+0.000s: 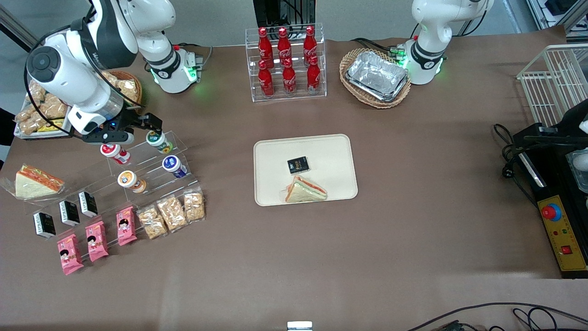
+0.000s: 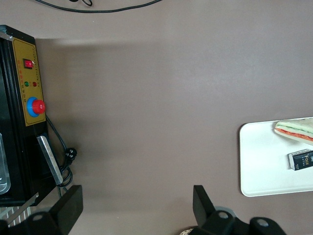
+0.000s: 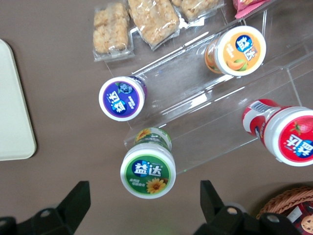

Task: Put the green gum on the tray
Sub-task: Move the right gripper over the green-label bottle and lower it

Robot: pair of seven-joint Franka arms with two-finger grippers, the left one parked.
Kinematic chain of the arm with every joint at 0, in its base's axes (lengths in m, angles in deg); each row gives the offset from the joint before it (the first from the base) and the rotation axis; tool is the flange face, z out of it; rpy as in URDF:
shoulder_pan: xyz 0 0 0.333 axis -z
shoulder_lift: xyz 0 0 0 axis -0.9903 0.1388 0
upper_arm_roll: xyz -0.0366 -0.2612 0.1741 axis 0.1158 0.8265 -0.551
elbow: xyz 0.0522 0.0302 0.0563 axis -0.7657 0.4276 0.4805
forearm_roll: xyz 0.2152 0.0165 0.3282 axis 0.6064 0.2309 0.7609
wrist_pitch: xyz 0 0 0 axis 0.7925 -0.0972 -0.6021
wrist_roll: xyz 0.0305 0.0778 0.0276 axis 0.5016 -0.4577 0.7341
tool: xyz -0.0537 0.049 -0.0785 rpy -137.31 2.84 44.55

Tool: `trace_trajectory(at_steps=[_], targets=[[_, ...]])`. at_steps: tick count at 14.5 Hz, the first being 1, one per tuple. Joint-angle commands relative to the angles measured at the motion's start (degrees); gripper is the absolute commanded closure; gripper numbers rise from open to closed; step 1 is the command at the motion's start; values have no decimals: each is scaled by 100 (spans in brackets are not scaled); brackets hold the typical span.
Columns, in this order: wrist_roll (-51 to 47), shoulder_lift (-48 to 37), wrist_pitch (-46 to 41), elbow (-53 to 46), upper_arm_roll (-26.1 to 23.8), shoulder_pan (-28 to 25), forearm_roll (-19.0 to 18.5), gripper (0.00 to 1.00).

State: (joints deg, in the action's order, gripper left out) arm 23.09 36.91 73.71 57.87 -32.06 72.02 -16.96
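Note:
The green gum (image 1: 158, 140) is a small white canister with a green lid bearing a yellow flower mark. It stands on the top step of a clear acrylic stand (image 1: 177, 145) toward the working arm's end of the table. In the right wrist view the green gum (image 3: 147, 170) lies just ahead of the line between my two fingers. My gripper (image 1: 135, 130) hangs open above the stand, well above the gum and not touching it; it also shows in the right wrist view (image 3: 145, 203). The cream tray (image 1: 330, 151) lies at mid-table, and its edge shows in the right wrist view (image 3: 12, 112).
A red-lidded canister (image 1: 112, 151), a blue-lidded one (image 1: 172, 164) and an orange-lidded one (image 1: 128, 179) share the stand. The tray holds a sandwich (image 1: 305, 189) and a black packet (image 1: 297, 164). Snack packs (image 1: 172, 212) lie on the stand's front step.

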Motion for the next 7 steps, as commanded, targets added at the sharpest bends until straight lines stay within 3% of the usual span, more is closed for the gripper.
trace_trajectory(at_steps=[1, 7], targets=[[-24, -82, 327, 335, 16, -19, 145, 0], [-130, 14, 591, 546, 7, -195, 145, 0]])
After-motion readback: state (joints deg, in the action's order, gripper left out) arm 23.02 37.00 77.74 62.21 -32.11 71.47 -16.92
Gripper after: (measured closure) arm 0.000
